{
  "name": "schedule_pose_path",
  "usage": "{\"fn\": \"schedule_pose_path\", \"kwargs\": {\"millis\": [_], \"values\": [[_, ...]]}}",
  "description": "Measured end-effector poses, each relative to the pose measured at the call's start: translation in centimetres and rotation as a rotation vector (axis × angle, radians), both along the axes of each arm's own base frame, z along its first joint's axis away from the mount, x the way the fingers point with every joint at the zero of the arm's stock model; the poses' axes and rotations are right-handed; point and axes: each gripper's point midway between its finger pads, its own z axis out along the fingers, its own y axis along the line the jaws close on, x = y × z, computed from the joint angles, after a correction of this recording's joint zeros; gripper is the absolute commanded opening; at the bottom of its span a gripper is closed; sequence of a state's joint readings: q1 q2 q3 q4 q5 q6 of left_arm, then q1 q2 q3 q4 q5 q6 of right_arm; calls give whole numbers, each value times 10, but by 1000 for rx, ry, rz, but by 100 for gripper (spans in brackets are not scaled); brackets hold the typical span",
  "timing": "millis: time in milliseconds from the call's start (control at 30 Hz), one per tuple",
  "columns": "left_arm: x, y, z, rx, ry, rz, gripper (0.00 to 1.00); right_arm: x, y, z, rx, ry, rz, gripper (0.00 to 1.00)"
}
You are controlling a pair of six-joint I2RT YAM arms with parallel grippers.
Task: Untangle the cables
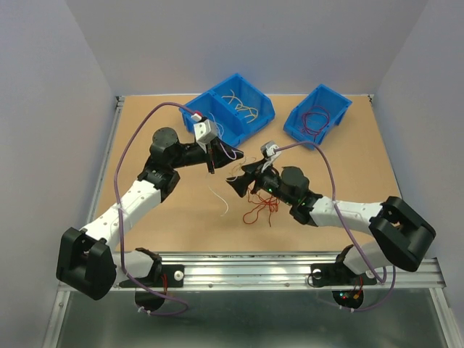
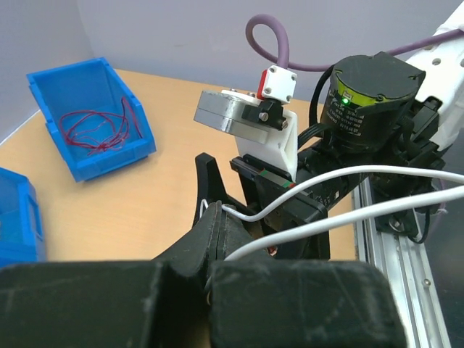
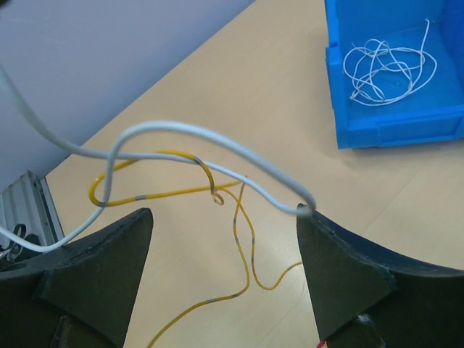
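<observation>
My left gripper (image 2: 215, 212) is shut on a white cable (image 2: 312, 190), which runs from its closed fingertips toward the right arm. In the top view this gripper (image 1: 212, 161) hangs over the table's middle. Just to its right is my right gripper (image 1: 237, 183), whose jaws (image 3: 225, 217) stand open. A white cable (image 3: 210, 136) loops across their gap and rests on the right fingertip (image 3: 308, 217). A yellow cable hangs looped around the white one in front of the jaws. A red tangle (image 1: 261, 206) lies below the right gripper, and a loose white cable (image 1: 221, 199) to its left.
A blue bin (image 1: 250, 119) at the back centre holds pale cables (image 3: 384, 69). A second blue bin (image 1: 333, 98) at the back right holds red cables (image 2: 98, 129). Thick purple cables arc over both arms. A metal rail (image 1: 254, 272) runs along the near edge.
</observation>
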State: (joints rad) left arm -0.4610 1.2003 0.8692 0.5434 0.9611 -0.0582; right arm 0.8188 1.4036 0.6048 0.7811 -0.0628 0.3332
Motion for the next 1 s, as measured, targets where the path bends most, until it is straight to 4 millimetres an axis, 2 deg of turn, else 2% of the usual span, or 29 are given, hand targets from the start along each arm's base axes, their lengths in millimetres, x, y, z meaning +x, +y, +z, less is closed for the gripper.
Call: {"fn": "schedule_pose_path", "kwargs": {"millis": [200, 267, 333, 367, 433, 467, 533, 633, 733, 900, 1000], "values": [[-9, -3, -2, -13, 24, -35, 0, -4, 9, -4, -13, -28, 19, 85], [-12, -4, 0, -19, 24, -48, 0, -5, 12, -8, -22, -26, 23, 81], [-15, -4, 2, -26, 20, -59, 0, -5, 14, -15, -40, -21, 26, 66], [-17, -4, 4, -28, 19, -63, 0, -5, 16, -19, -49, -19, 28, 50], [-20, -4, 7, -33, 13, -72, 0, -6, 18, -23, -59, -14, 31, 30], [-22, -4, 9, -37, 7, -77, 0, -7, 18, -25, -63, -14, 32, 13], [-25, -3, 13, -44, -5, -82, 0, -7, 19, -25, -63, -16, 31, 1], [-25, 0, 19, -52, -23, -72, 0, -6, 19, -23, -61, -17, 20, 1], [-15, 7, 20, -55, -25, -23, 0, -1, 15, -23, -58, -14, -15, 0], [30, 38, 21, -71, 4, 187, 0, 13, 0, -13, -23, 3, -146, 1], [49, 57, 21, -90, 13, 312, 0, 26, -19, -1, 21, 17, -278, 1]]}}
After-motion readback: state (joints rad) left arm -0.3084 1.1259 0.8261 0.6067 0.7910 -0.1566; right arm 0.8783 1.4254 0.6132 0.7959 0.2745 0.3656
